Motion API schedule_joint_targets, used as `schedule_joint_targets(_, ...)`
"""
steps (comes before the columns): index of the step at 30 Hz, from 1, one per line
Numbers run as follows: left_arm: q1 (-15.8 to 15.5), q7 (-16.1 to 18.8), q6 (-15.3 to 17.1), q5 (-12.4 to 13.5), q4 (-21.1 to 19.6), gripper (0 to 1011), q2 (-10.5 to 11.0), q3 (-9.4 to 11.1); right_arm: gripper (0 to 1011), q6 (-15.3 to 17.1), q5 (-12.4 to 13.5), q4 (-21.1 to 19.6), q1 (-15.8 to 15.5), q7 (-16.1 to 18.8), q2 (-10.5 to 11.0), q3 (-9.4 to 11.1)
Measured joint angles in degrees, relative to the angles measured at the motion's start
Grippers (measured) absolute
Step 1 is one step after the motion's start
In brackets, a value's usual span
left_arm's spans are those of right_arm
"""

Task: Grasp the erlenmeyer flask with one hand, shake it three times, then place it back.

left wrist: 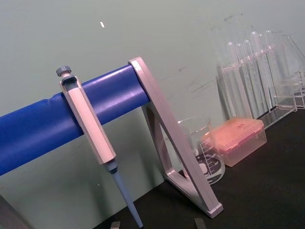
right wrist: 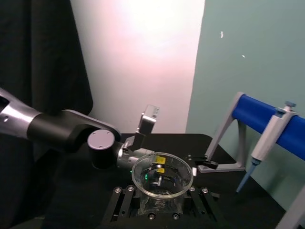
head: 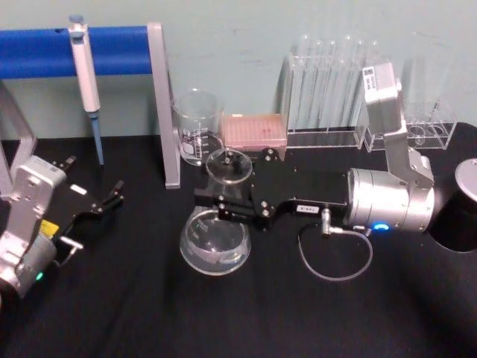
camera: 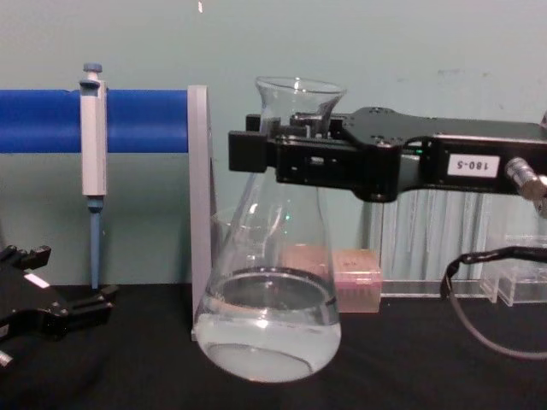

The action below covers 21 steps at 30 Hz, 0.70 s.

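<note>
- R gripper point(head: 223, 201) is clenched on the neck of the erlenmeyer flask point(head: 216, 240), one black finger on each side just under the flared rim. The arm reaches in from the robot's right, wrist level over the table point(head: 261, 321).
- Chest view: the R gripper point(camera: 291, 154) crosses the flask point(camera: 269, 320) high up on the neck. The flask leans a bit and has clear liquid across the wide base, approx. the bottom quarter.
- Can't tell whether the flask base touches the table or sits just off it.
- The flask is at table centre, in front of the beaker point(head: 197, 127) and the pink tip box point(head: 256, 130), apart from both.
- R wrist view looks down into the flask rim point(right wrist: 162, 176), with gripper fingers either side.
- L gripper point(head: 93, 186) is parked at the table's left edge, jaws released and holding nothing, well apart from the flask.
- Pipette point(head: 86, 74) hangs on the blue bar stand point(head: 112, 48) at back left. Test tube rack point(head: 328, 89) is at back right.
- Grey cable point(head: 335, 261) loops in the air beside the R wrist.
</note>
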Motion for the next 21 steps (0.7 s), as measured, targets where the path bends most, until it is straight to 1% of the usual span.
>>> schedule_joint_targets(6,0.0,0.0,0.0,0.0,0.0,1001,0.0,0.0,453,-0.7,0.6,0.1,0.8,1.4,0.5,-1.3)
schedule_joint_targets(13,0.0,0.0,0.0,0.0,0.0,1001,0.0,0.0,453,-1.2,0.7,0.4,1.6,2.3,1.0,-2.5)
schedule_joint_targets(18,0.0,0.0,0.0,0.0,0.0,1001,0.0,0.0,453,-1.4,0.7,0.6,1.9,2.1,1.0,-2.9)
schedule_joint_targets(21,0.0,0.0,0.0,0.0,0.0,1001,0.0,0.0,453,-1.4,0.7,0.8,1.9,0.9,0.7,-2.9)
